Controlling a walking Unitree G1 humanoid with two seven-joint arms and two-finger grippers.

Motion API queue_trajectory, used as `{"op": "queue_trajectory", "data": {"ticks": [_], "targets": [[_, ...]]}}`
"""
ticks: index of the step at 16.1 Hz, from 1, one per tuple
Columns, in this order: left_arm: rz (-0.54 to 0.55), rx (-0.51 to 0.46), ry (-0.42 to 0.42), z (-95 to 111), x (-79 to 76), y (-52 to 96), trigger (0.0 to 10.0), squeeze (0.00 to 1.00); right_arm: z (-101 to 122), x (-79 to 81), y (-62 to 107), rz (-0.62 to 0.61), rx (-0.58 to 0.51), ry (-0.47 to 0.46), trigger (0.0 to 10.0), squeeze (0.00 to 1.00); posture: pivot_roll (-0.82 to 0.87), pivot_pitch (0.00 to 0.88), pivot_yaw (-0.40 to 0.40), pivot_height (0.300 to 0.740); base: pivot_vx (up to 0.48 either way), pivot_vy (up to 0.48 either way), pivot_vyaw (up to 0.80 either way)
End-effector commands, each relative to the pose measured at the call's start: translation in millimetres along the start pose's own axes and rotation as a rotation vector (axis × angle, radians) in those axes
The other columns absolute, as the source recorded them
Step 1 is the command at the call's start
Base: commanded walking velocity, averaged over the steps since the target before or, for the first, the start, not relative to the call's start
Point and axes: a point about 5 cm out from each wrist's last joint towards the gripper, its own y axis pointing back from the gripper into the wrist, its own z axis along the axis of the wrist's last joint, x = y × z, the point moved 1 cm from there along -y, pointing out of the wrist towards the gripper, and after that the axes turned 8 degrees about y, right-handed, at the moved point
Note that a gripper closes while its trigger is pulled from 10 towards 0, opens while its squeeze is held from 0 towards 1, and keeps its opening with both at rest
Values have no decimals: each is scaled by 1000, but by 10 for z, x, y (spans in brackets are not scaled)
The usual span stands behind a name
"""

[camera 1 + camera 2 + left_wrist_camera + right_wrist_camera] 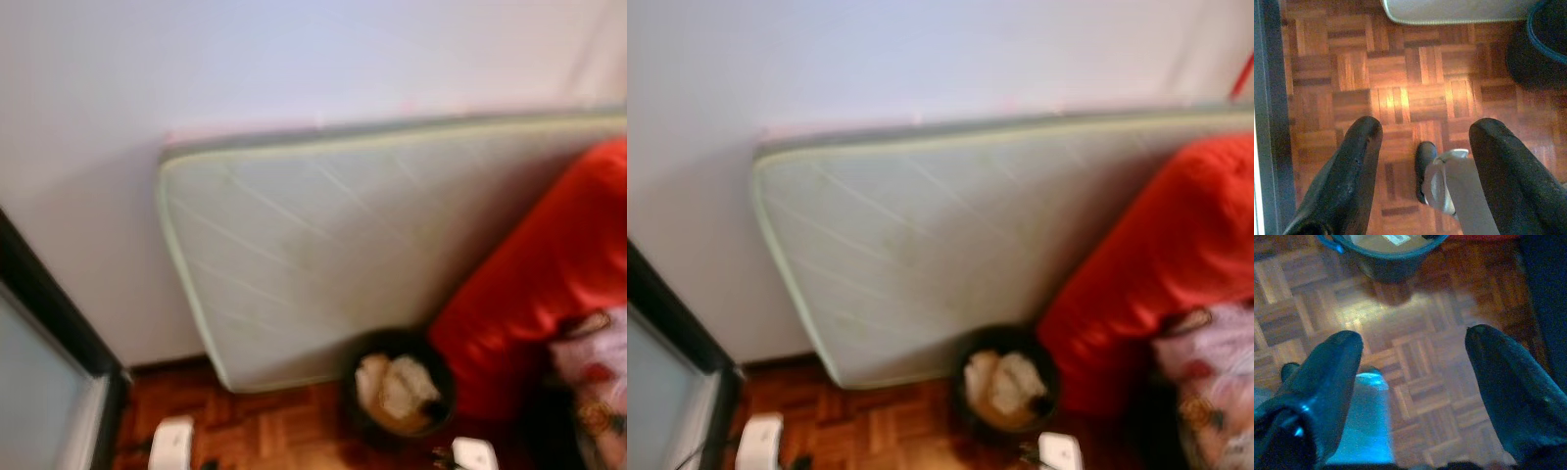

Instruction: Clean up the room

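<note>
- Where the pale wall (294, 59) meets the parquet floor (1400, 98), a quilted mattress (343, 255) with green piping leans on its long edge, tilted, its lower corner on the wood.
- Just beside that corner stands a dark round bin (397, 387) — crumpled pale paper and something tan lie inside it; the head views are blurred, so no more can be told of the contents.
- Behind the bin, to the robot's right, a red cushion or bedding mass (549, 284) rests against the mattress, with a pink-and-white patterned cloth (593, 372) beside it at the right edge.
- A dark-framed panel (49, 362) runs along the left side.
- Left gripper (1422, 134): fingers spread wide, nothing between them, hanging over bare parquet; the robot's silver leg and dark foot (1425, 161) show below it.
- Right gripper (1413, 350): fingers likewise wide apart and empty — above the floor, with the bin's rim (1386, 252) near, ahead of the fingertips.
</note>
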Motion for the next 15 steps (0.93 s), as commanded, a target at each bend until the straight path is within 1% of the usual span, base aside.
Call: {"op": "queue_trajectory", "data": {"ticks": [1,3,8,10,12,14,15], "targets": [[55,72,12,-176,142,60,10000,0,78,-110,-13,26,-19,-294,10000,0,122,0,-78,740,0,-379,0],[54,74,8,-177,147,61,10000,0,71,-103,-13,26,-16,-304,10000,0,118,0,-73,740,0,-375,0],[55,73,3,-176,158,64,10000,0,69,-94,-12,29,-14,-296,10000,0,119,0,-70,740,0,-375,0],[64,74,5,-179,165,66,10000,0,72,-98,-13,36,-13,-261,10000,0,121,0,-74,740,0,0,0],[59,74,24,-186,157,66,10000,0,85,-104,-13,43,-22,-236,10000,0,122,0,-76,740,0,0,0],[61,78,17,-191,155,66,10000,0,101,-115,-14,58,-24,-163,10000,0,124,0,-80,740,0,0,0],[61,78,18,-191,152,65,10000,0,100,-122,-14,53,-24,-168,10000,0,126,0,-83,740,0,0,0]]}}
